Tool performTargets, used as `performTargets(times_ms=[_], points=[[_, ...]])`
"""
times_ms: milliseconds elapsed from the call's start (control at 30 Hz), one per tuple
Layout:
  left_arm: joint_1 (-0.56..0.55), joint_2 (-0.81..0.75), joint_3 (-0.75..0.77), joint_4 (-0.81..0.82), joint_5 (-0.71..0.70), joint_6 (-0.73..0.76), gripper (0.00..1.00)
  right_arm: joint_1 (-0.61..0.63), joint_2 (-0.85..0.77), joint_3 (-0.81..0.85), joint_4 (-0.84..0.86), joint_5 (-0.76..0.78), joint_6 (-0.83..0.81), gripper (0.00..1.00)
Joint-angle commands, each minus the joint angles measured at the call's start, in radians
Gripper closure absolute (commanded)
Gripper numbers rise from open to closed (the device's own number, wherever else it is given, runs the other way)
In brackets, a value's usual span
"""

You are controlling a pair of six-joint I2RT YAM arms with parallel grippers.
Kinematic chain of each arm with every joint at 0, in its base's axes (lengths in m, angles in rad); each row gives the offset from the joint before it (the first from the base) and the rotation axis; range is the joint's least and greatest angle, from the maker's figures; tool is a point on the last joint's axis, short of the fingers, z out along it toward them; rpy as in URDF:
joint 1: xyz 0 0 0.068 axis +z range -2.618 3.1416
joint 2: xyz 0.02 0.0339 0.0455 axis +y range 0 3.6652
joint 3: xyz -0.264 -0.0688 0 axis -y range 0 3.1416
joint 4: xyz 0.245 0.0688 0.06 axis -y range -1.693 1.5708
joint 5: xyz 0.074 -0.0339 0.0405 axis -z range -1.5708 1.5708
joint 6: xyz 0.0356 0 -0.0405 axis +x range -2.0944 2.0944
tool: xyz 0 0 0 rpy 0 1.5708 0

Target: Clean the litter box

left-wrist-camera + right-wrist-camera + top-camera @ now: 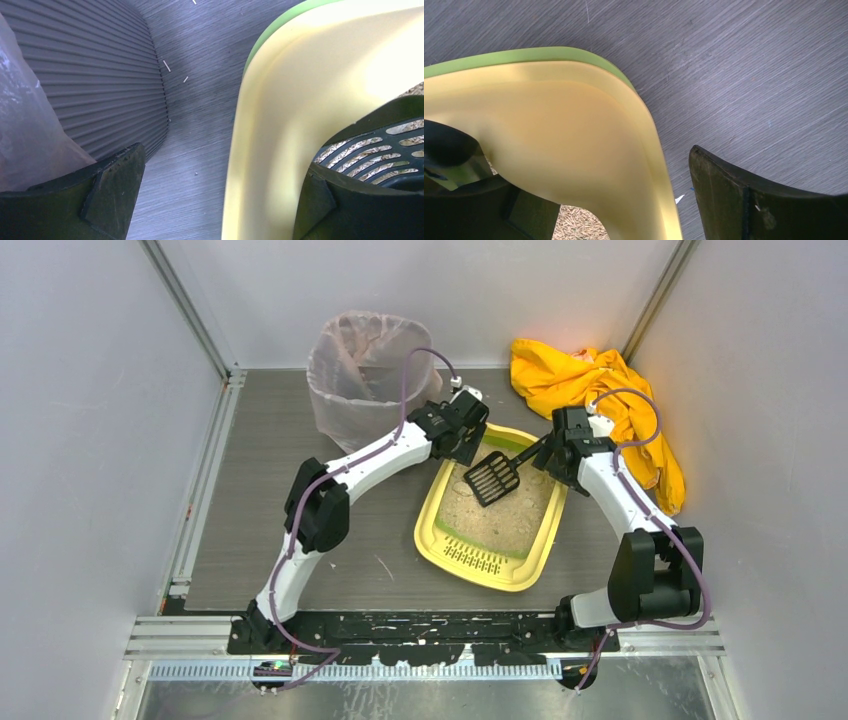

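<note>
The yellow litter box with a green rim lies mid-table, with beige litter inside. A black slotted scoop rests over the litter at the far end, its handle pointing toward my right gripper. My left gripper is at the box's far-left corner. In the left wrist view it is open astride the yellow rim, with the scoop behind the right finger. In the right wrist view my right gripper is open astride the far-right rim.
A tall ribbed grey bin with a pinkish bag stands at the back left, close to my left gripper; it also shows in the left wrist view. A crumpled yellow cloth lies at the back right. Walls enclose the table.
</note>
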Motion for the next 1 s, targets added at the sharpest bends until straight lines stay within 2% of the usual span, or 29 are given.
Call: performTargets(times_ms=[0,967], points=[[0.013,0.017,0.06,-0.009,0.003,0.024,0.03,-0.021,0.001,0.051,0.046,0.029,0.018,0.09],[0.048,0.086,0.151,-0.01,0.041,0.043,0.03,-0.055,0.046,0.082,0.06,0.036,0.027,0.09]])
